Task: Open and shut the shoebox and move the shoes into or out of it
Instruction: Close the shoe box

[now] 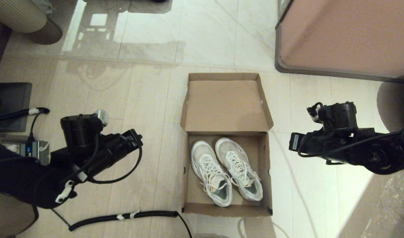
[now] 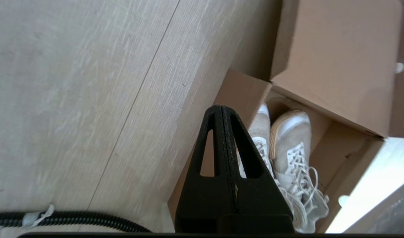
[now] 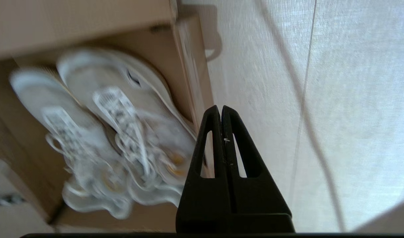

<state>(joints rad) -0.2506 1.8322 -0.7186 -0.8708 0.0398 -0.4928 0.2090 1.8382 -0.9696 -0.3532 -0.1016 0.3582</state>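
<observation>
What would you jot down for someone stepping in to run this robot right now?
Left gripper: shut, empty, over the floor left of the shoebox.
Right gripper: shut, empty, beside the box's right wall.
Shoebox stands on the floor, lid flipped open and back.
Both shoes lie side by side inside, toes toward the lid.
Done: the box is open.
Left: lift the shoes out, or close the lid over them.

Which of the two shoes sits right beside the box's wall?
The robot's-right sneaker: its side hugs the shoebox right wall. The left sneaker leaves bare cardboard beside it.
</observation>
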